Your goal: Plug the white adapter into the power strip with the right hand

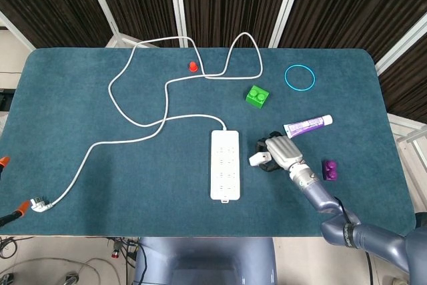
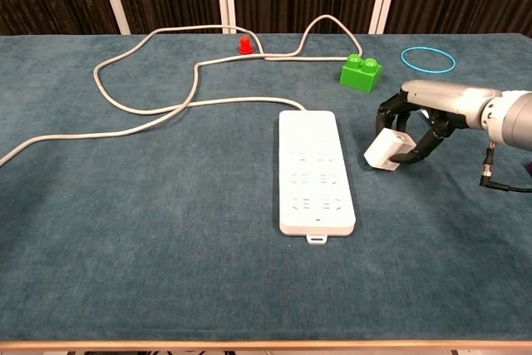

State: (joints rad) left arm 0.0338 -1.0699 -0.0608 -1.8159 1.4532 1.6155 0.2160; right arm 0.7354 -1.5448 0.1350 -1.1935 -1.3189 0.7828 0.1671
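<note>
The teal tabletop (image 1: 80, 105) is crossed by a long white cable (image 1: 127, 115) leading to the white power strip (image 2: 315, 171), which lies flat. Just right of the strip, apart from it, the white adapter (image 2: 386, 150) is held tilted in the right hand (image 2: 413, 125), whose dark fingers (image 2: 421, 147) are curled around it, apparently just above the cloth. A green block (image 2: 360, 71) is seen behind.

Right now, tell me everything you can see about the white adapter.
The white adapter is a small, smooth, plastic-looking block with rounded edges. The right hand holds it, dark fingers curled around its top and sides, tilted, low over the blue table cover. It sits just right of the white power strip, apart from it and not plugged in. Its prongs cannot be made out.
</note>
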